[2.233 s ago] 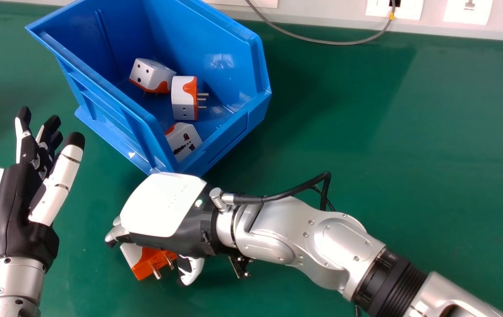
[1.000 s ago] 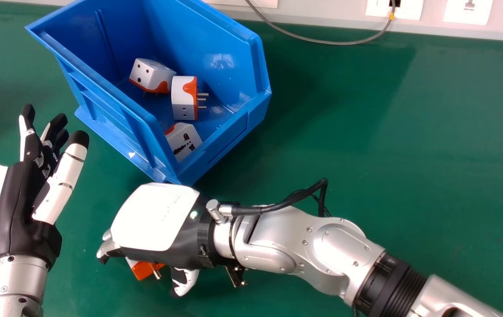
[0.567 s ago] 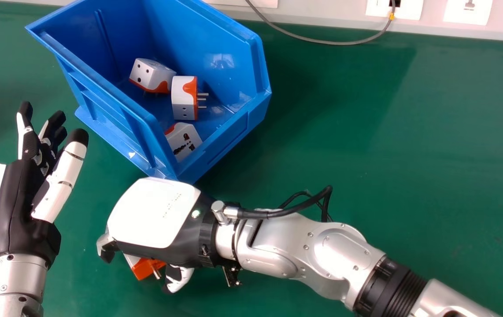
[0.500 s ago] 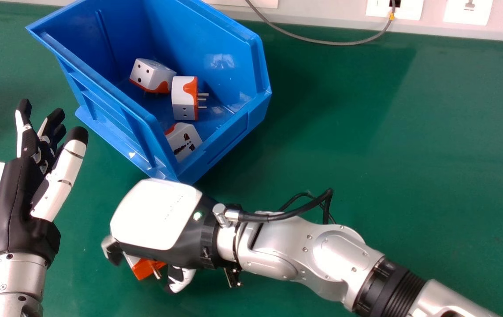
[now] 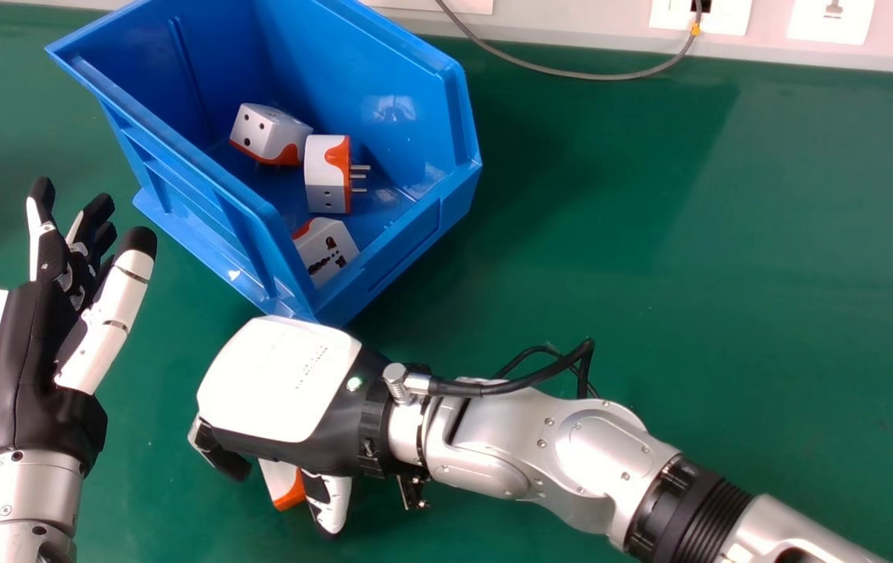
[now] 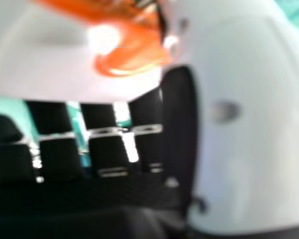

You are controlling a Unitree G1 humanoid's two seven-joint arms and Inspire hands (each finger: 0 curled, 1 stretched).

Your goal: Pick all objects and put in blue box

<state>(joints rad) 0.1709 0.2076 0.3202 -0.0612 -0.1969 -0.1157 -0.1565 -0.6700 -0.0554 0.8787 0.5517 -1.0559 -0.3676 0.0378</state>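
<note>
Held adapter: a white and orange adapter (image 5: 281,486), well short of the far edge of the green tabletop (image 5: 689,234) and between the curled fingers and thumb of the right hand (image 5: 282,383); whether it touches the tabletop I cannot tell.
Right hand: palm down over that adapter, fingers bent round one side and thumb on the other, a narrow grip; the right hand view shows the adapter's orange part right beside the thumb (image 6: 249,149).
Left hand: near the tabletop's left side, apart from the blue box (image 5: 415,242), fingers (image 5: 48,250) loosely straight and thumb set wide; the left hand (image 5: 28,360) has its back to the left.
Blue box: standing on the tabletop, its near corner just beyond the right hand, its far side by the tabletop's far edge.
Near corner of box: a tilted adapter (image 5: 323,252), socket face showing, partly behind the wall.
Middle of box floor: an upended adapter (image 5: 326,176), pins pointing right.
Farther in, to the left: another adapter (image 5: 268,134), close beside the middle one.
Far edge of tabletop: a grey cable (image 5: 595,77) looping down from a pale strip (image 5: 767,45) with socket panels.
</note>
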